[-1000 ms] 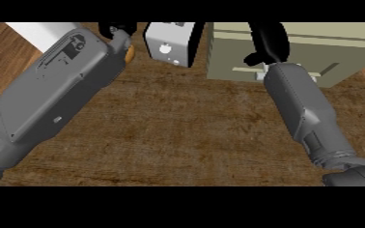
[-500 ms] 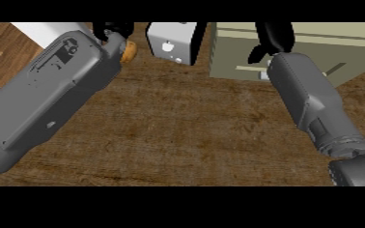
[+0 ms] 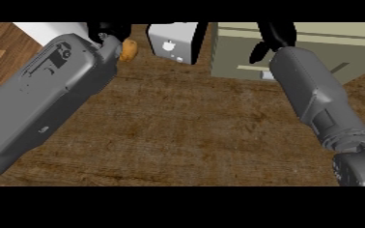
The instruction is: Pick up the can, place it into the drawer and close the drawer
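Both robot hands sit at the top edge, fingers unclear; no can shows, drawer under right.

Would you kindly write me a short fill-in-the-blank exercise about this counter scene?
1. The drawer unit stands at the view's upper ____.
2. The right hand shows over the ____ unit.
3. The small orange-brown object lies beside the ____ hand.
4. The grey box stands to the ____ of the drawer unit.

Missing words: right; drawer; left; left
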### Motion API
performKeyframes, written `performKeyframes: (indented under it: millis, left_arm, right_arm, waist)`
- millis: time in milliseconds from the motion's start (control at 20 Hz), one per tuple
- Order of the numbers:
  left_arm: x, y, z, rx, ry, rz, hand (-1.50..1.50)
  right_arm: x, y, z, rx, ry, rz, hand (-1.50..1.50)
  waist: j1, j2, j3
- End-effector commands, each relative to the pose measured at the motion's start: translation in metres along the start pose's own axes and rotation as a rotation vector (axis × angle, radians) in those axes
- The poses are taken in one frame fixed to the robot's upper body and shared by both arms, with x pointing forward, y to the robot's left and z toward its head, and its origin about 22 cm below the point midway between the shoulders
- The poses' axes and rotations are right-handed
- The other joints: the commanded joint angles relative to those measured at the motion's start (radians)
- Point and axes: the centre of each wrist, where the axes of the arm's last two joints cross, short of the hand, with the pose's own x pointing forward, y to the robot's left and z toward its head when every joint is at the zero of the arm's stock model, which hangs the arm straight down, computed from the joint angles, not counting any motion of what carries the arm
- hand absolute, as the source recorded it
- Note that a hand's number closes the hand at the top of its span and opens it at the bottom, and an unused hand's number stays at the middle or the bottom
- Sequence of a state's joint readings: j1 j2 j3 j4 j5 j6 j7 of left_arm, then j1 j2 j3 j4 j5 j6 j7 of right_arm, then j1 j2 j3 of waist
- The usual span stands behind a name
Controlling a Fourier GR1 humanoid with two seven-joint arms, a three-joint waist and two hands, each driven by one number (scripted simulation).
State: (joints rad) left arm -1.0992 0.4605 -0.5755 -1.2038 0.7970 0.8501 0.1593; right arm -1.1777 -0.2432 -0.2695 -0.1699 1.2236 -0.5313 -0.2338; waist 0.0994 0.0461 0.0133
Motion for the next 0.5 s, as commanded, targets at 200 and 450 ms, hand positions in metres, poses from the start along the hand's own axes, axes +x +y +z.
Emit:
performKeyframes:
  millis: [200,450]
  left_arm:
    - [-0.004,0.008,0.0,0.017,0.012,0.0,-1.5]
    - [-0.001,0.009,0.005,0.006,-0.003,-0.001,-1.5]
  right_arm:
    - [0.036,-0.016,-0.021,-0.113,0.066,-0.553,-1.5]
    - [0.02,-0.02,-0.02,-0.12,0.072,-0.623,-1.5]
  waist:
    - [0.005,-0.008,-0.005]
    - [0.01,-0.007,-0.009]
